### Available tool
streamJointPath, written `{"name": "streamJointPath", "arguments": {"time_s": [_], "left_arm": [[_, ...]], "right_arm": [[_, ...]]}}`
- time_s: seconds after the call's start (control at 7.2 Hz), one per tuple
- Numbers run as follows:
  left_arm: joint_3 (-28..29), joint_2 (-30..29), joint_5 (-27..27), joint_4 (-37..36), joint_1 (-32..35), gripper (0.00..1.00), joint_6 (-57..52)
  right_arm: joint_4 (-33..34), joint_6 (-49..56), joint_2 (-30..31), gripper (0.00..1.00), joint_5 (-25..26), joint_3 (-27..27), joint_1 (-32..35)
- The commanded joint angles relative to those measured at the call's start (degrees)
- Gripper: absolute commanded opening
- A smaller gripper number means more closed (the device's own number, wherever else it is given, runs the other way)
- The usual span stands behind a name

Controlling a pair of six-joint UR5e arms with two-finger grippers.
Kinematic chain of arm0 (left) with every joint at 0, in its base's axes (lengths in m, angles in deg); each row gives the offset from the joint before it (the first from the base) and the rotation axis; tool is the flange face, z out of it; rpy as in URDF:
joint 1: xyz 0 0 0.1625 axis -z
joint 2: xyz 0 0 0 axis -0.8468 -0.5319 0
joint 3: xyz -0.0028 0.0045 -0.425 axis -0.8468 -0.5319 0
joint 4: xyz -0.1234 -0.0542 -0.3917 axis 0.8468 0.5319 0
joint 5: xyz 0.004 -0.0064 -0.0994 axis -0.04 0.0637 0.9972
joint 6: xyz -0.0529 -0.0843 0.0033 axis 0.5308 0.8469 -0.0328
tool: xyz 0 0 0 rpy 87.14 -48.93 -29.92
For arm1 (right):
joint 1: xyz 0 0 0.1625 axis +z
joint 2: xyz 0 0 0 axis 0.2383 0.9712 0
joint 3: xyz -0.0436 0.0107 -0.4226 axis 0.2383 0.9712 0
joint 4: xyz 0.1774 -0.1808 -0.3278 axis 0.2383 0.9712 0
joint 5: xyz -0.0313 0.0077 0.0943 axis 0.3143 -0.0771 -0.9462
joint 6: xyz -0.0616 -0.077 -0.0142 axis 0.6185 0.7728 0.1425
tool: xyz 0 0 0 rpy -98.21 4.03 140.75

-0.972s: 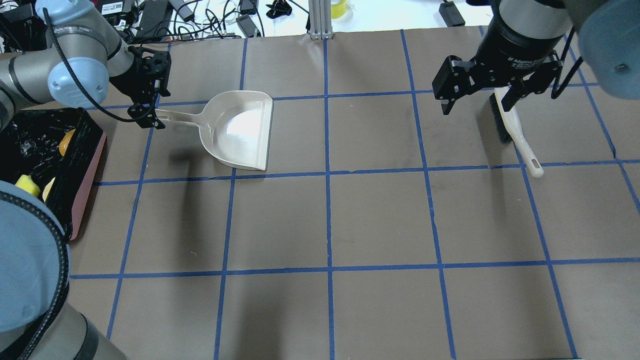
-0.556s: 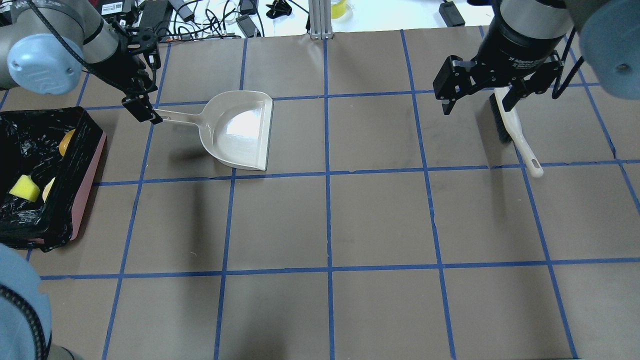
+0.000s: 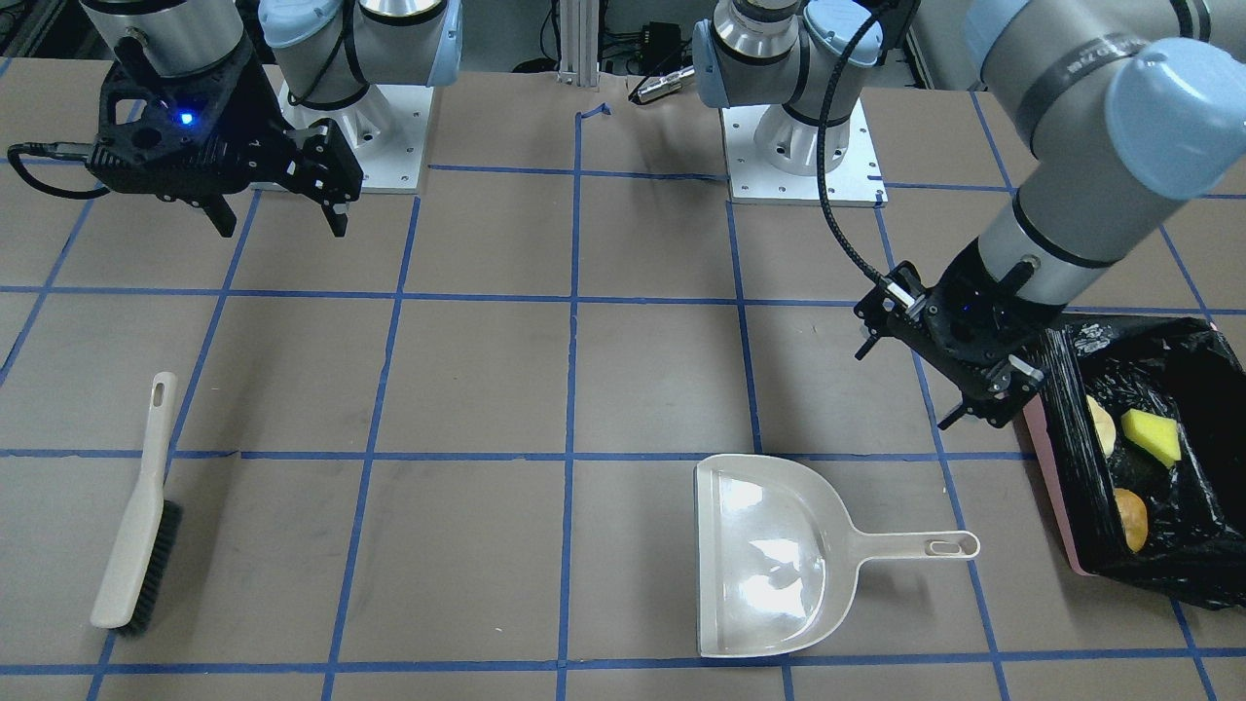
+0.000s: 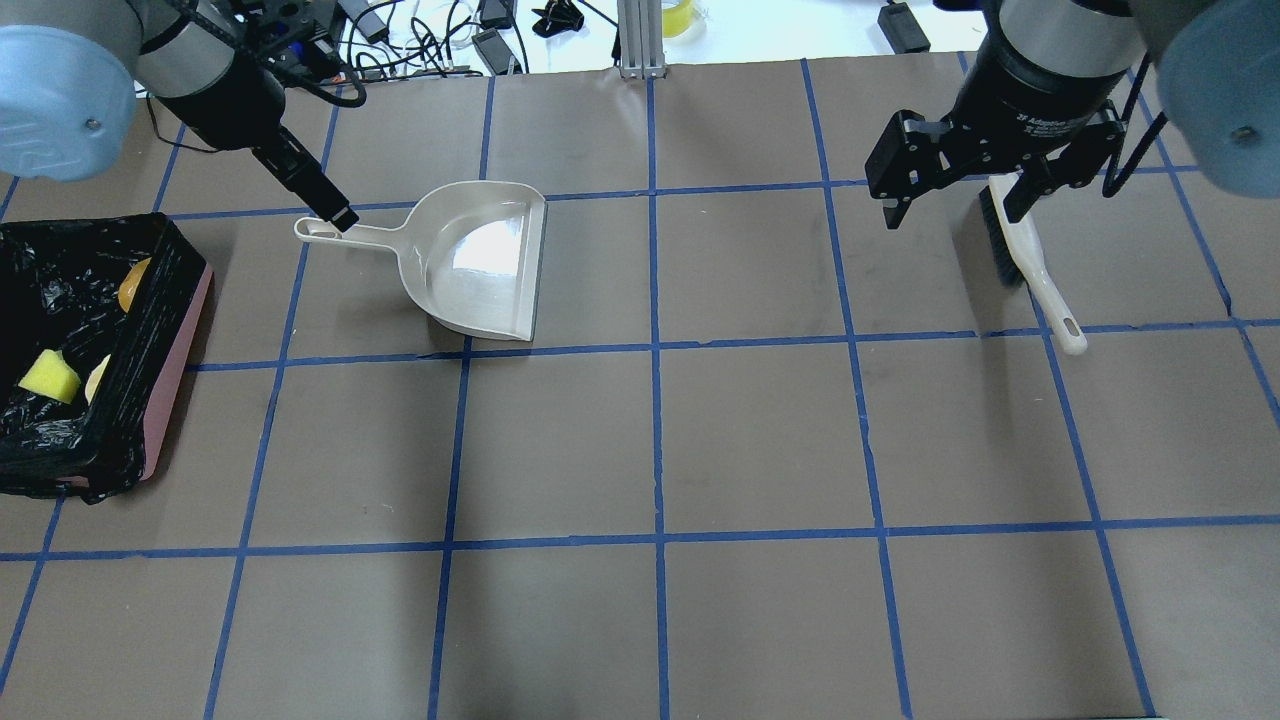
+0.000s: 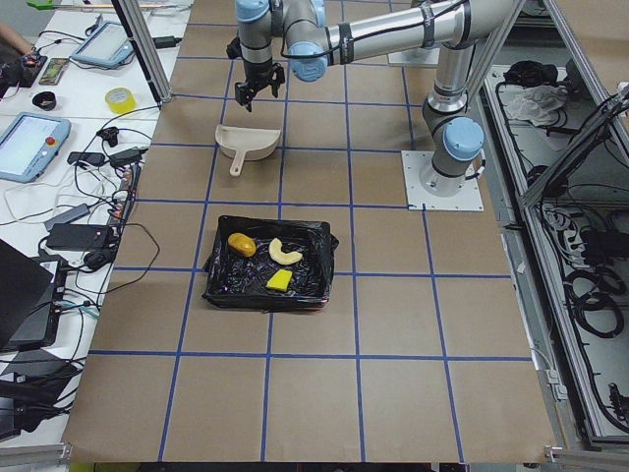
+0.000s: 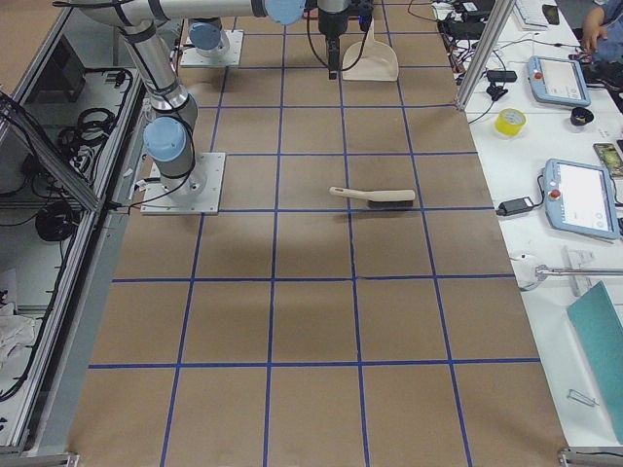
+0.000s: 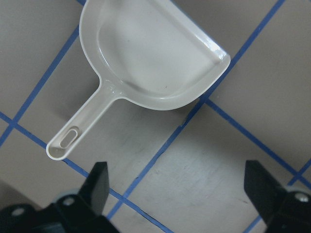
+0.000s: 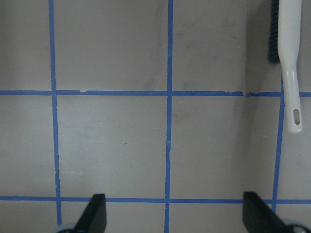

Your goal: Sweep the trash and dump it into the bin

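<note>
While my left gripper hangs released and empty near the handle end of the dustpan, the pan lies flat on the table. Past that handle, well apart from the dustpan, sits the bin. All three pieces of trash lie inside it: the golden lump, the tan croissant piece and the yellow wedge. Far off the dustpan's mouth side, my right gripper hovers spread wide, empty, high up and off to the side of the brush.
</note>
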Motion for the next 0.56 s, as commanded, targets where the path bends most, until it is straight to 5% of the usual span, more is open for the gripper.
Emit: {"name": "streamJointPath", "arguments": {"time_s": [0.0,0.42], "left_arm": [[-0.2,3.7,-1.7,1.9,3.6,1.00,19.0],[-0.5,9.3,-3.6,9.9,5.2,1.00,40.3]], "right_arm": [[0.0,0.0,0.1,1.00,0.0,0.0,0.0],[-0.1,0.0,0.1,1.00,0.1,0.0,-0.1]]}}
